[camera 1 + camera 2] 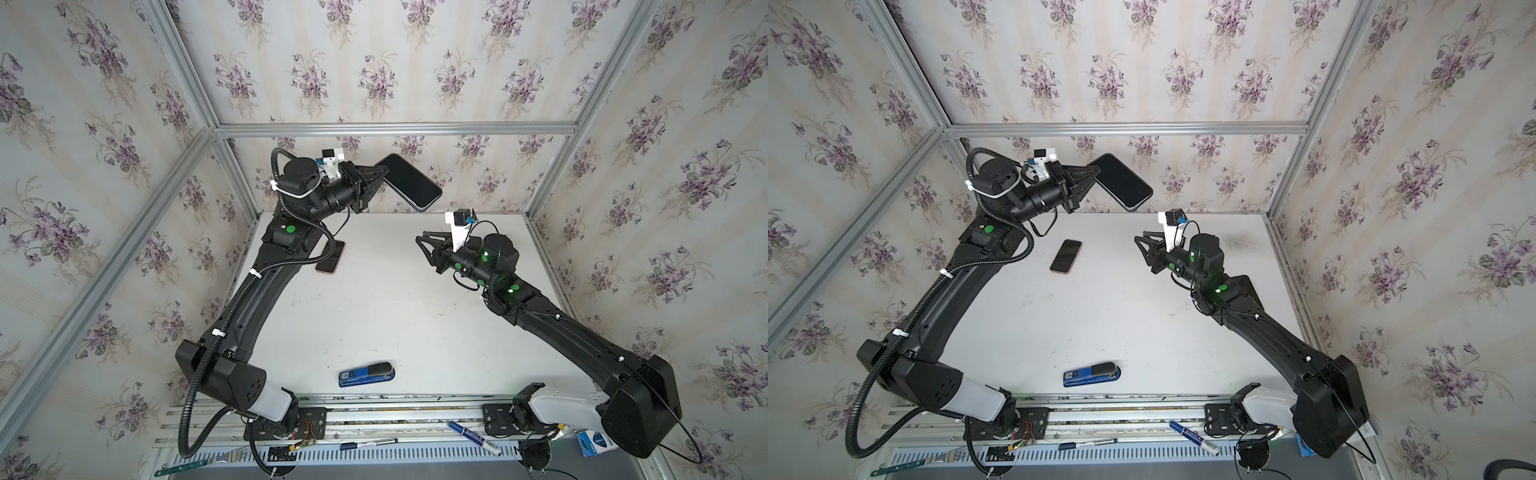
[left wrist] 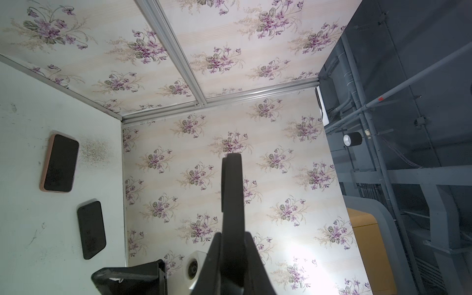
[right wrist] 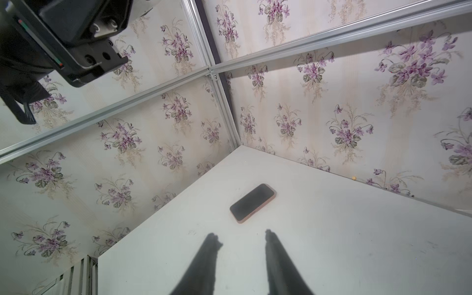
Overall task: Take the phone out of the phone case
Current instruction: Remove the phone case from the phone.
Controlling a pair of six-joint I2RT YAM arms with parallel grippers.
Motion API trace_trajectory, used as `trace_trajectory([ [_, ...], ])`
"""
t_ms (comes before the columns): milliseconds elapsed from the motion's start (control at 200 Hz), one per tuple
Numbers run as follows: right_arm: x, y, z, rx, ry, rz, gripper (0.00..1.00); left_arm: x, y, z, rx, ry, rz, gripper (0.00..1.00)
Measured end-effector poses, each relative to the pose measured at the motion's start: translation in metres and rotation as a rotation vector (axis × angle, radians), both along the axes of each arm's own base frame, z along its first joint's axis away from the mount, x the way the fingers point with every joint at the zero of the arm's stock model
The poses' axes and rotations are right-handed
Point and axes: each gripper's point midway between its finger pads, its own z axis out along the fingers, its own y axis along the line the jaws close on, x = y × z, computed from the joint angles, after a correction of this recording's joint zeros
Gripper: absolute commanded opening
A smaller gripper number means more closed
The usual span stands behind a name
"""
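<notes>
1. The left fingers (image 1: 376, 176) are pressed onto one short end of the phone (image 1: 413, 183), pinching it; the dark slab sticks out past their tips, tilted, with its broad face showing in both top views
2. The phone hangs well above the counter (image 1: 374, 299), well forward of the back wall; a grey rim shows along its far end, and I cannot tell whether a case is on it
3. The right fingers (image 3: 208, 258) are spread with nothing between them; they hover over the counter, apart from the phone, tips pointing toward the left arm
4. A pink-rimmed phone (image 1: 1065, 256) lies flat, dark face up, on the counter between the two arms, nearer the left one and touching neither pair of fingers
5. The middle of the counter is bare; a blue stapler (image 1: 366, 374) lies near the front edge, well apart from both arms; walls close the back and both sides
6. In a top view the left arm and its hose hide part of the pink-rimmed phone (image 1: 331, 259); the right wrist view shows it whole, just beyond the spread tips
7. The left wrist view shows the held phone edge-on, a thin dark blade between the fingers; it also shows another pink-rimmed phone and a dark slab at the counter's right side, and I cannot tell what the slab is
</notes>
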Motion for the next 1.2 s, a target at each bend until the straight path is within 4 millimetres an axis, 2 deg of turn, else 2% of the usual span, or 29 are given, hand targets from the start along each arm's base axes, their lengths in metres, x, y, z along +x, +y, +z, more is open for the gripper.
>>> trace_trajectory([
  [140,0.003,-0.020,0.006,0.025,0.058,-0.047,0.67,0.001,0.007,0.009,0.021,-0.043,-0.008,0.00],
  [300,0.022,-0.058,0.043,0.180,0.197,-0.077,0.69,-0.003,0.011,0.029,0.118,-0.205,-0.054,0.00],
  [365,0.025,-0.066,0.051,0.239,0.250,-0.061,0.69,-0.007,0.012,0.032,0.178,-0.278,-0.074,0.00],
  [430,0.017,-0.061,0.058,0.261,0.280,0.002,0.69,-0.013,0.010,0.033,0.246,-0.349,-0.099,0.00],
  [600,-0.008,-0.044,0.084,0.270,0.247,0.183,0.60,-0.035,0.001,0.034,0.350,-0.520,-0.210,0.00],
  [879,-0.031,-0.031,0.089,0.230,0.196,0.337,0.55,-0.082,-0.002,0.048,0.436,-0.817,-0.337,0.00],
  [1009,-0.041,-0.021,0.090,0.205,0.173,0.411,0.50,-0.092,-0.003,0.048,0.455,-0.888,-0.362,0.00],
  [1199,-0.050,-0.005,0.093,0.172,0.152,0.501,0.45,-0.096,-0.004,0.042,0.469,-0.924,-0.389,0.00],
])
